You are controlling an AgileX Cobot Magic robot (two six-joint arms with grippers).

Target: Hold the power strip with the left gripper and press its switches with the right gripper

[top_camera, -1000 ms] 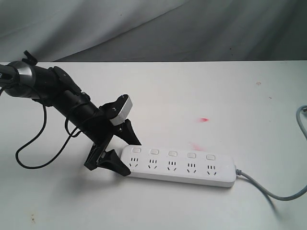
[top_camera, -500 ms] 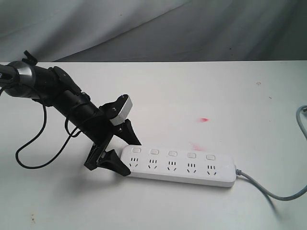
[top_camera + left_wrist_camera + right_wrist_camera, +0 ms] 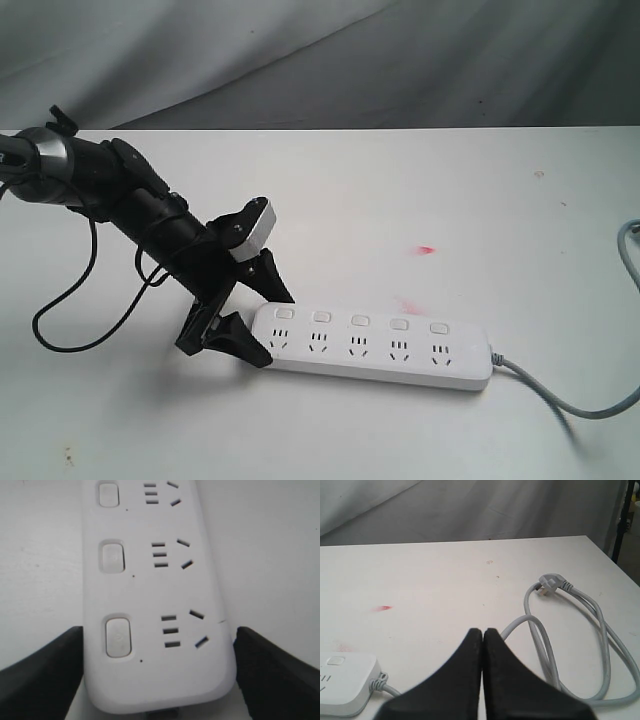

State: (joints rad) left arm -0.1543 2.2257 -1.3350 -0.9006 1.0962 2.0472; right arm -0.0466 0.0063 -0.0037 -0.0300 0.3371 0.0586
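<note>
I see the power strip (image 3: 375,345) lying flat on the white table (image 3: 400,180), sockets and switches (image 3: 360,320) facing up. Its grey cord (image 3: 560,395) leaves from the end farthest from the left arm. The left end effector (image 3: 272,330) straddles the strip's other, rounded end. It stands wide apart, with one black finger (image 3: 45,675) against each long side of the strip, and in the left wrist view both fingers appear to touch the plastic, so the strip is clasped across its width. The same view shows the nearest switch and its five-hole socket lying between the fingers. The right end effector (image 3: 482,630) is pressed fully closed, fingertips together, with nothing between them. It hangs beyond the strip's cord end, clear of the strip and over the cord, which loops across the table to a grey plug (image 3: 551,584). A small red smear (image 3: 426,249) marks the table just behind the strip, on the switch side.
</note>
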